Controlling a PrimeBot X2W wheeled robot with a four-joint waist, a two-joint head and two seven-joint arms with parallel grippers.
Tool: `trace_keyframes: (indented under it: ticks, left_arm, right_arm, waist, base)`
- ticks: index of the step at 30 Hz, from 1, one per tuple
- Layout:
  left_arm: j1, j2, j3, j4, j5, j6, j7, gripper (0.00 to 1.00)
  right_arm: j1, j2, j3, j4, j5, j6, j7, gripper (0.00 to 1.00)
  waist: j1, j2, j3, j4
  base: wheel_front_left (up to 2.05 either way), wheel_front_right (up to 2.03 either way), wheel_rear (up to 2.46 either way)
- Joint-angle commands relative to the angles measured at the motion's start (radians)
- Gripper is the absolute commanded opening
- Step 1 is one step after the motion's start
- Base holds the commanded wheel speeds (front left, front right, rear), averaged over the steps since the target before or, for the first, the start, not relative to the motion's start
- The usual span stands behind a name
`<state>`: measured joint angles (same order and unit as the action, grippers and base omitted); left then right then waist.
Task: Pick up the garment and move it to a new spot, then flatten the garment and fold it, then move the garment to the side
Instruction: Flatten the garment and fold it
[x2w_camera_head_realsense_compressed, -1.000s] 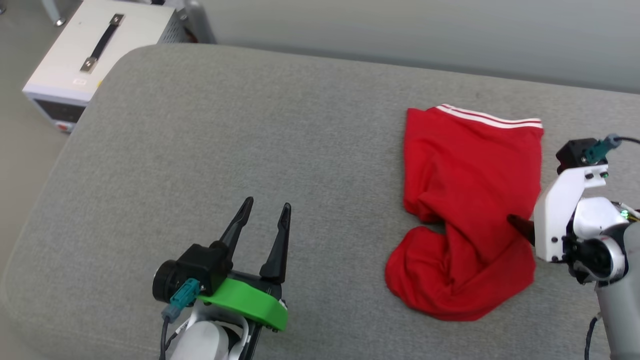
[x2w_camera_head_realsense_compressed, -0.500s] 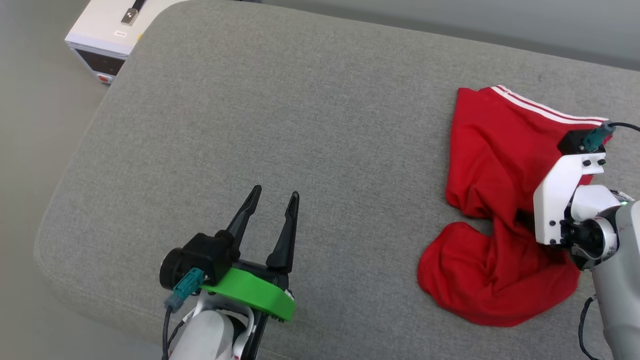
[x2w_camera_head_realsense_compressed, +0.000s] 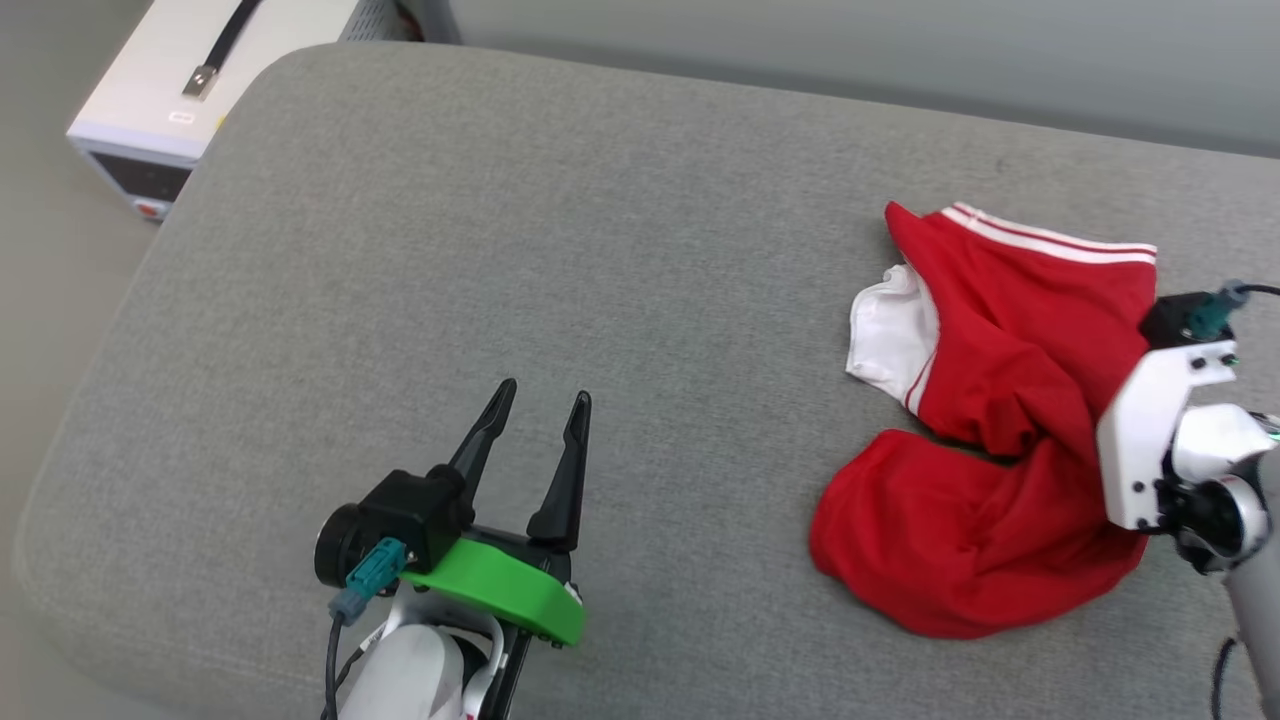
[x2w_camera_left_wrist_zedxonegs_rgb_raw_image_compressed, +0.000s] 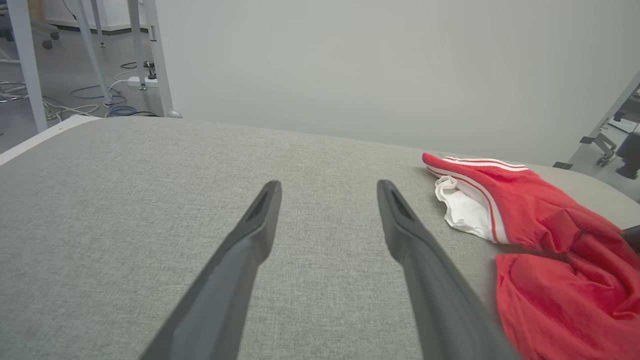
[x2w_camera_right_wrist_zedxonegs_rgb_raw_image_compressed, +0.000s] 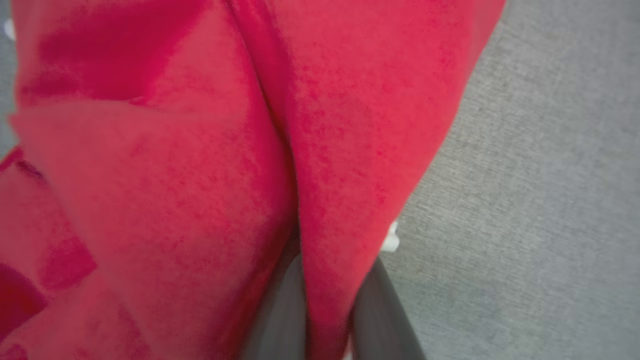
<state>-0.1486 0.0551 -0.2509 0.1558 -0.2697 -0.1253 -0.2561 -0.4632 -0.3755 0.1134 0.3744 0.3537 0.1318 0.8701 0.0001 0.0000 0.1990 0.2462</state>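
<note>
We see the garment (x2w_camera_head_realsense_compressed: 1000, 440) crumpled on the right part of the grey cushion (x2w_camera_head_realsense_compressed: 500, 200), one white sleeve (x2w_camera_head_realsense_compressed: 890, 340) poking out at its left. Our right gripper (x2w_camera_right_wrist_zedxonegs_rgb_raw_image_compressed: 327, 300) pinches a red fold. Our left gripper (x2w_camera_head_realsense_compressed: 537, 400) hovers well apart, fingers spread, grasping nothing.

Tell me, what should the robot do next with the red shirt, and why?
Probably lift the right gripper a little. Its fingers look closed on a fold of the shirt, which lies crumpled on the grey cushion; raising it would test the grip before carrying. The left gripper is open and away from it.
</note>
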Motion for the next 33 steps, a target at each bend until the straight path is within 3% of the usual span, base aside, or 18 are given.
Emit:
trace_keyframes:
  ticks: [1, 6, 12, 13, 14, 23, 33]
  left_arm:
    - [0.003, -0.005, 0.002, 0.003, 0.008, -0.005, -0.006, 1.00]
    - [0.007, -0.005, 0.003, 0.003, 0.009, -0.005, -0.006, 1.00]
    - [0.010, -0.005, -0.002, 0.014, 0.006, -0.005, -0.006, 1.00]
    - [0.010, -0.005, -0.003, 0.016, 0.005, -0.005, -0.006, 1.00]
    - [0.011, -0.005, -0.004, 0.018, 0.004, -0.005, -0.006, 1.00]
    - [0.022, -0.005, 0.003, 0.033, 0.001, -0.005, -0.006, 1.00]
    - [0.039, -0.005, 0.023, 0.024, -0.009, -0.005, -0.006, 1.00]
  right_arm:
    - [0.024, -0.022, -0.009, -0.002, 0.004, -0.001, -0.010, 0.00]
    - [0.068, -0.067, -0.057, -0.004, -0.011, -0.001, -0.040, 0.00]
    - [0.103, -0.047, -0.099, 0.020, -0.034, -0.001, -0.109, 0.00]
    - [0.105, -0.044, -0.102, 0.021, -0.041, -0.001, -0.124, 0.34]
    - [0.107, -0.040, -0.107, 0.025, -0.050, -0.001, -0.146, 1.00]
    - [0.119, 0.004, -0.133, -0.003, -0.043, -0.001, -0.396, 1.00]
    - [0.224, 0.051, -0.162, -0.187, -0.017, -0.001, -0.758, 1.00]
  waist:
    - [-0.0001, 0.0000, -0.030, -0.035]
    - [-0.0001, 0.0000, -0.039, -0.067]
    - [-0.0001, 0.0000, -0.041, -0.094]
    - [-0.0001, 0.0000, -0.042, -0.098]
    - [-0.0001, 0.0000, -0.044, -0.102]
    - [-0.0001, 0.0000, -0.091, -0.143]
    - [-0.0001, 0.0000, -0.157, -0.205]
  base:
    - [0.00, 0.00, 0.00]
    - [0.00, 0.00, 0.00]
    - [0.00, 0.00, 0.00]
    - [0.00, 0.00, 0.00]
    - [0.00, 0.00, 0.00]
    - [0.00, 0.00, 0.00]
    - [0.00, 0.00, 0.00]
